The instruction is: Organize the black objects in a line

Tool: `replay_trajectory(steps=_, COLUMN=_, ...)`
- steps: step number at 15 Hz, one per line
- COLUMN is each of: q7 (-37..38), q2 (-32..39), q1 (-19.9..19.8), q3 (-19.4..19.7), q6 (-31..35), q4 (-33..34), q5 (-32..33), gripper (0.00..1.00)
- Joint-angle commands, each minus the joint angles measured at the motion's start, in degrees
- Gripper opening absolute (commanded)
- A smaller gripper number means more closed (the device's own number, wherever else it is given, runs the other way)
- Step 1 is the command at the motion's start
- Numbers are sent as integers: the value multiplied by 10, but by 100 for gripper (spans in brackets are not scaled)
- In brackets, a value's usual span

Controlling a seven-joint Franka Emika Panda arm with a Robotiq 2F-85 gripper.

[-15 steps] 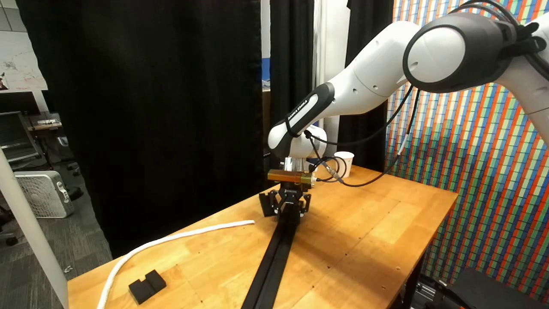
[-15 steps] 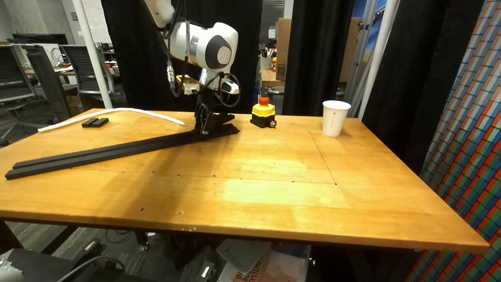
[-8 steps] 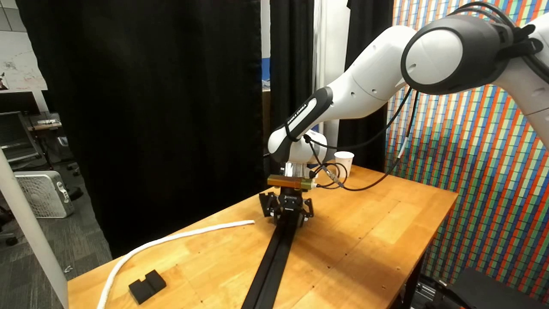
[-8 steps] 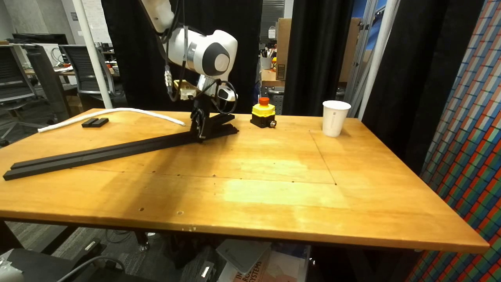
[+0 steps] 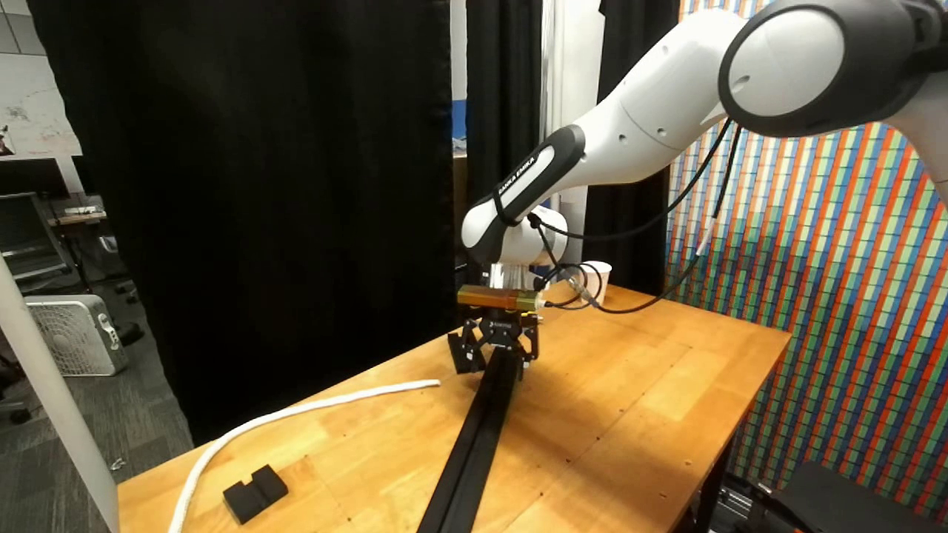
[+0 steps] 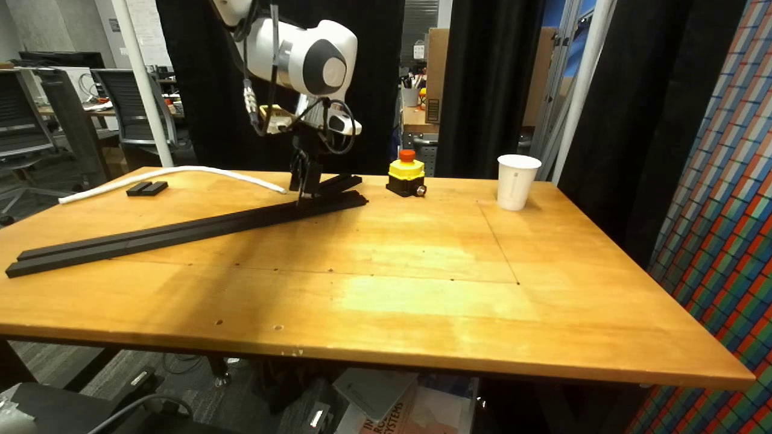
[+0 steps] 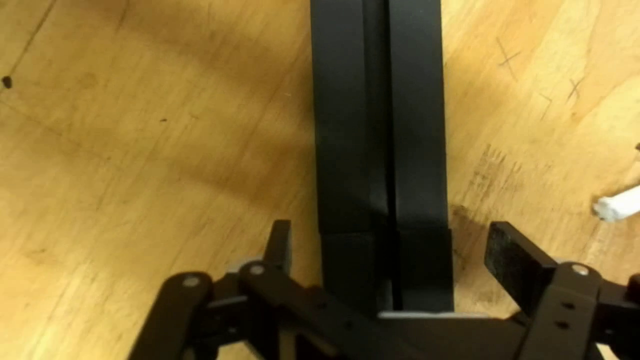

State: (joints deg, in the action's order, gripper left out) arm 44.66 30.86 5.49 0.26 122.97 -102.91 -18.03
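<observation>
Nearest in an exterior view, below the front edge of the counter point(image 6: 543, 331), lies a printed sheet point(image 6: 377, 419) on which the word "SYSTEMS" can be read, the lines beside it partly covered. The counter is yellowish varnished wood, scratched, glossy under the light, with dark holes along a scored line.

On it the black objects point(image 6: 181, 232) form one long straight row, slanting from the left toward the far edge. The wrist view shows two parallel rails point(image 7: 345, 125) with a groove between and one crosswise joint; whether they are grooved pieces or separate bars, I cannot tell. The claw point(image 7: 390, 245) is over this row, its two fingers spread, one on each side and apart from it. "EMIKA" is legible on the arm point(image 5: 644, 133).

Off the row are one short notched block point(image 5: 255, 494), near one white rope point(image 5: 318, 405), and one black piece point(image 6: 345, 182) behind the row's far end. Farther along stand one red-and-yellow push button point(image 6: 406, 173) and one paper cup point(image 6: 515, 187), its print too small to read.

Behind hang black curtains point(image 5: 259, 185); around them are one box fan point(image 5: 70, 337), two chairs point(image 6: 129, 105), one whiteboard point(image 5: 33, 107) and a multicoloured patterned wall point(image 5: 800, 296).
</observation>
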Motion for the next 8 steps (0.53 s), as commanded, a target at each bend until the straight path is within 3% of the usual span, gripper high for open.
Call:
replay_trajectory(steps=1, q7=33, q2=-120, q1=32, q3=14, q6=-3, q4=-69, q5=61, gripper=100)
replay_trajectory(steps=5, q7=-24, q2=-239, q1=34, q3=-3, q6=-8, q4=-130, q5=140, gripper=100)
replay_trajectory(steps=8, q7=-94, q2=-335, q1=24, q3=-21, q6=-22, q4=-183, q5=155, gripper=100)
